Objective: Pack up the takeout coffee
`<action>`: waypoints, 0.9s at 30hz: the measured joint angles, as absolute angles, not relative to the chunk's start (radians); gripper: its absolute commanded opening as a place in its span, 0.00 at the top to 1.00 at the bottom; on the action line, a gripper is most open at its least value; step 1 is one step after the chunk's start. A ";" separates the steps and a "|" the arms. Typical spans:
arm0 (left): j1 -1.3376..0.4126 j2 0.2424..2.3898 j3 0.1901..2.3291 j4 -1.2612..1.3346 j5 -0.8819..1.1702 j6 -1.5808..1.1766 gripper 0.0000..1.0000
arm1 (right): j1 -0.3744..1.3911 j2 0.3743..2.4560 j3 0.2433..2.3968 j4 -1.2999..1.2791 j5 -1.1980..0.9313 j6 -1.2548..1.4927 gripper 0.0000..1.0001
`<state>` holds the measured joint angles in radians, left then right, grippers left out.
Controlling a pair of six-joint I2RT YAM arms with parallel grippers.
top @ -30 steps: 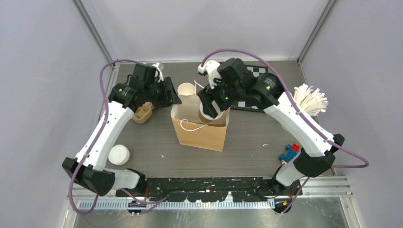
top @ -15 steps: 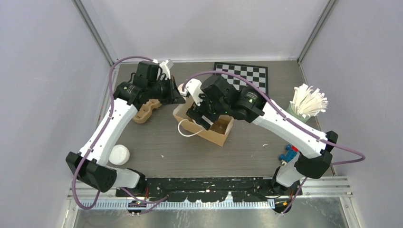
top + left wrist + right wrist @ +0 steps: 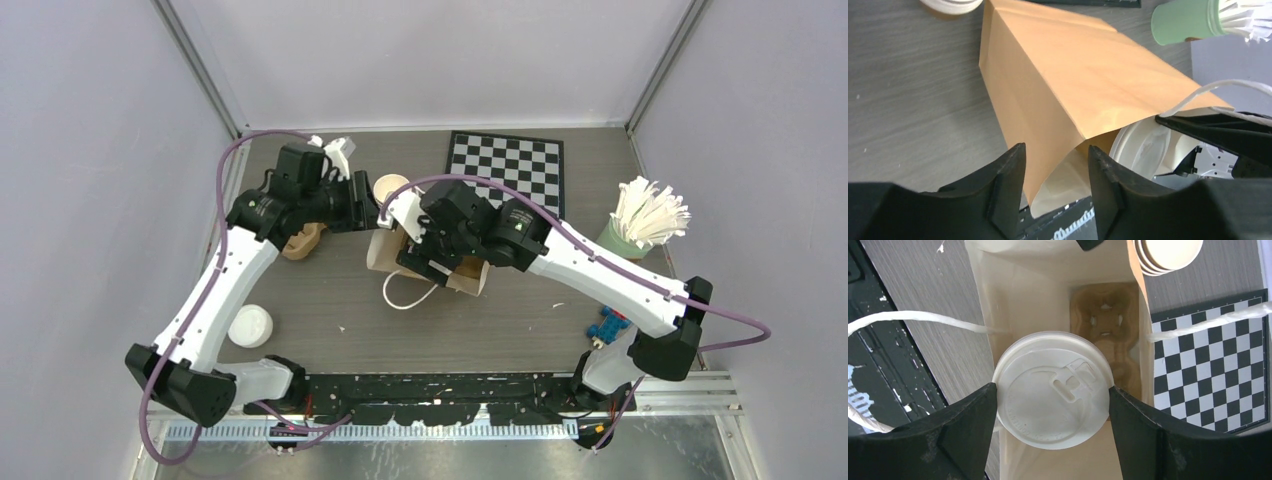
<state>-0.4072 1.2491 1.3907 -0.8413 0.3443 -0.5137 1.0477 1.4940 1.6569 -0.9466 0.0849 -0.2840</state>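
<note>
The takeout coffee shows as a round white lid [image 3: 1048, 407] in the right wrist view, inside the mouth of the brown paper bag [image 3: 1018, 295]. My right gripper [image 3: 1053, 387] is shut on it, one finger touching each side of the lid. In the top view the bag [image 3: 378, 252] lies tipped at the table's middle, with the right gripper [image 3: 432, 262] in its mouth. My left gripper [image 3: 368, 212] is at the bag's left rim. In the left wrist view its jaws [image 3: 1055, 150] stand apart, with the bag's [image 3: 1088, 75] rim between them and the lid [image 3: 1140, 147] just beyond.
A brown pulp carrier [image 3: 1105, 320] lies at the bag's bottom, and another [image 3: 300, 240] is on the table. A stack of lidless cups [image 3: 390, 187] stands behind the bag. A loose white lid [image 3: 250, 326], a checkerboard [image 3: 505, 160], a green cup of white sticks [image 3: 640, 220] and a blue toy [image 3: 607, 325] are around.
The bag has tipped over from upright toward the front left. My right gripper moved left and down with the coffee into its mouth. My left gripper stayed at the bag's rim.
</note>
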 measured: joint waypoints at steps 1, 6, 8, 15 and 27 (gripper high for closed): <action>-0.407 1.240 1.393 -0.860 0.333 -0.513 0.45 | 1.053 1.493 1.650 -0.949 0.085 -0.287 0.24; -0.407 1.203 1.408 -0.956 0.330 -0.490 0.40 | 1.086 1.475 1.625 -0.947 0.091 -0.295 0.24; -0.407 1.188 1.401 -0.970 0.345 -0.485 0.37 | 1.093 1.467 1.614 -0.946 0.097 -0.299 0.24; -0.407 1.150 1.352 -1.007 0.368 -0.470 0.32 | 1.100 1.464 1.608 -0.923 0.144 -0.321 0.24; -0.413 1.148 1.299 -0.994 0.373 -0.459 0.33 | 1.100 1.464 1.590 -0.884 0.181 -0.339 0.24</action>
<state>-0.4126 1.1481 1.2995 -0.9936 0.3725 -0.4587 1.0996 1.4643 1.5902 -0.8845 0.1810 -0.3389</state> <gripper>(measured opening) 0.676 0.807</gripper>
